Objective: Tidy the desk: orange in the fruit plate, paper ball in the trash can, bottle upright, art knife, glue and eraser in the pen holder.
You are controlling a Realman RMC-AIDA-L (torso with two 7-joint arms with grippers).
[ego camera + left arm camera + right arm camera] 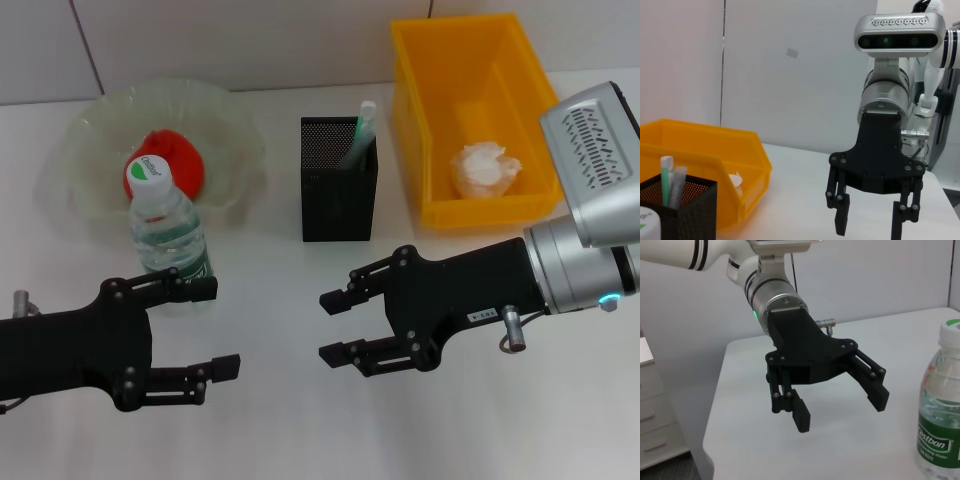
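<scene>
White counter point(290, 420) lies bare nearest us, where our left hand point(215, 328) and right hand point(335, 325) hover low, the left spread wide, the right partly open, both holding nothing. Just beyond the left hand the bottle point(168, 230) stands upright. Farther back sit the clear fruit plate point(90, 130) holding the orange point(175, 160), the black pen holder point(338, 190) and the yellow trash can point(420, 120) containing the paper ball point(483, 170), against a pale wall point(230, 40).

Left gripper point(840, 407), fingers spread, above white table point(900, 340), near upright bottle point(941, 405).
</scene>
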